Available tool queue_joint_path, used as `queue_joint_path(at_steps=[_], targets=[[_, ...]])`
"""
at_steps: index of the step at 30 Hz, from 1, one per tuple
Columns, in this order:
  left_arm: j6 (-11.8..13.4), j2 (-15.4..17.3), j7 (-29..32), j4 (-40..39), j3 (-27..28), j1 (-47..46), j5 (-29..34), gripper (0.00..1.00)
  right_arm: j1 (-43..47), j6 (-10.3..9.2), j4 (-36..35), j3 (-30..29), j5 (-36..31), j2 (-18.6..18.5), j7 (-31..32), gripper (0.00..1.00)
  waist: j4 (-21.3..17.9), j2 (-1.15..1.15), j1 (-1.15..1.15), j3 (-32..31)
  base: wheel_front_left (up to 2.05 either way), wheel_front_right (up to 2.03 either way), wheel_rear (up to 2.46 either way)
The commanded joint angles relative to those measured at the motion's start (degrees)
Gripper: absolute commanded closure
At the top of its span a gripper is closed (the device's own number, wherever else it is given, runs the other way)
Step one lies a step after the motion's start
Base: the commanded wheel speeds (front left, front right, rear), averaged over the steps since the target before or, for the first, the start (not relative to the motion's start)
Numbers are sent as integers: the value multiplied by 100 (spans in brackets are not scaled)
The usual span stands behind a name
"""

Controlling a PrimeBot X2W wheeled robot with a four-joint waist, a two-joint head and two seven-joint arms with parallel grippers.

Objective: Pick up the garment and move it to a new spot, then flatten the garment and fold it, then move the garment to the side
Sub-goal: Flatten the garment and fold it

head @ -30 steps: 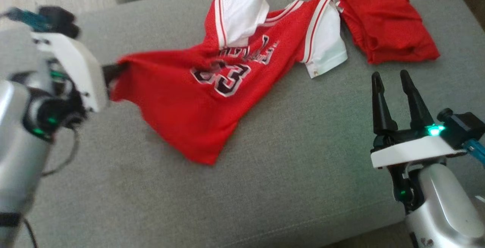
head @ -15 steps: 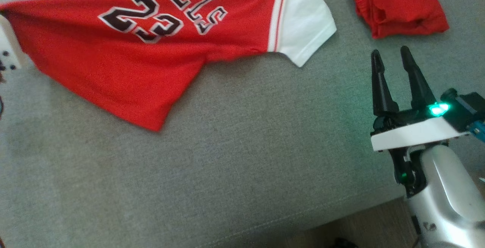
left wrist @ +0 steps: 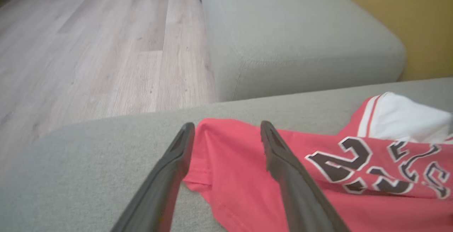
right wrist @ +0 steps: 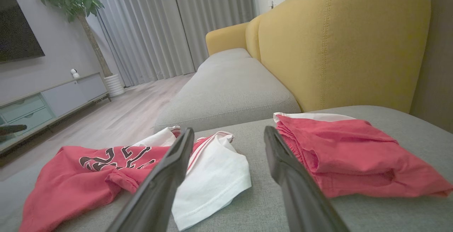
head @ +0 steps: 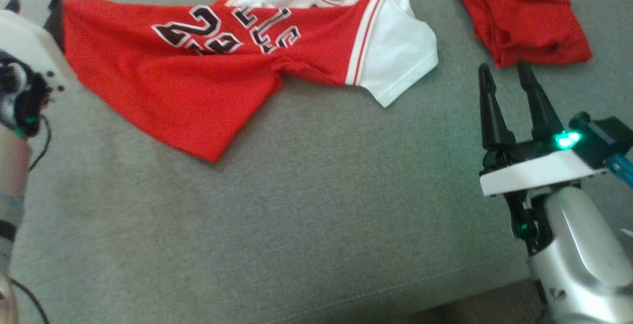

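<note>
Head view, creased jersey (head: 198,91), poss. mesh

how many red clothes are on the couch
2. The numbered jersey lies spread across the far left of the cushion; a folded red garment sits at its far right. More could be hidden under either.
</note>
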Motion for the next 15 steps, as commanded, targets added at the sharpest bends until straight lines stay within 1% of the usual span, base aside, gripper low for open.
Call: queue_joint_path(at_steps=[1,5,7,8,11,15], targets=[[-29,207,-140,-212,136,-115,10,0,60,-4,-129,46,41,-37,-61,0,201,0,0,-273,0,0,0],[-118,-72,-653,-585,94,248,-49,0,253,-4,-68,-15,8,2,-61,0,403,0,0,-633,0,0,0],[-140,-202,-762,-829,58,523,-107,0,358,-4,-32,-43,-15,28,-61,0,497,0,0,-770,0,0,0],[-156,-264,-718,-933,25,674,-153,0,397,-4,-12,-55,-20,35,-61,0,536,0,0,-827,0,0,0],[-305,-377,-187,-1251,-240,1080,-267,0,457,-4,23,-59,-31,49,-61,0,588,0,0,-910,0,0,0],[-499,-383,696,-1818,-764,1407,-344,0,436,-4,4,-36,-13,33,-61,0,554,0,0,-893,0,0,0]])
